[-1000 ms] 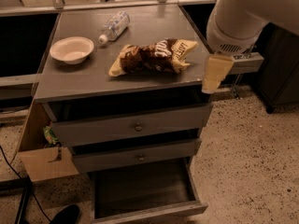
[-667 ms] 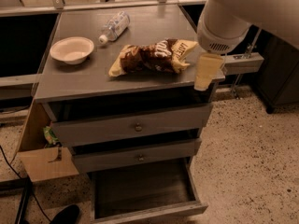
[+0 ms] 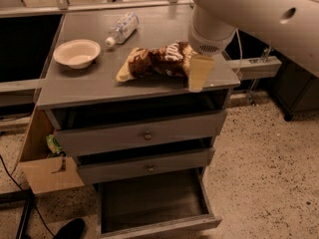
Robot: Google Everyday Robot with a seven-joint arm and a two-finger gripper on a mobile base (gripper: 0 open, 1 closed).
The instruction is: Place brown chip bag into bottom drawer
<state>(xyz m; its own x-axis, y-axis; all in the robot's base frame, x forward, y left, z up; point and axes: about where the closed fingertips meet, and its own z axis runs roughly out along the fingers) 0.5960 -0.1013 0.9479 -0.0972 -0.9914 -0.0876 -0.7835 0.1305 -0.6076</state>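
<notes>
The brown chip bag (image 3: 154,61) lies crumpled on the grey cabinet top (image 3: 84,86), toward its right side. My gripper (image 3: 198,73) hangs from the big white arm just at the bag's right end, over the top's right front edge. Its pale finger (image 3: 199,71) covers the end of the bag. The bottom drawer (image 3: 152,198) is pulled out below, with its dark wood-grain floor showing and nothing in it.
A white bowl (image 3: 77,52) and a lying plastic bottle (image 3: 121,29) are on the left and back of the top. Two upper drawers (image 3: 144,134) with round knobs are slightly ajar. A cardboard box (image 3: 47,171) with a green packet (image 3: 54,144) stands at the left.
My arm has moved left and inward, from beyond the cabinet's right edge to the bag's right end. The bag has not moved.
</notes>
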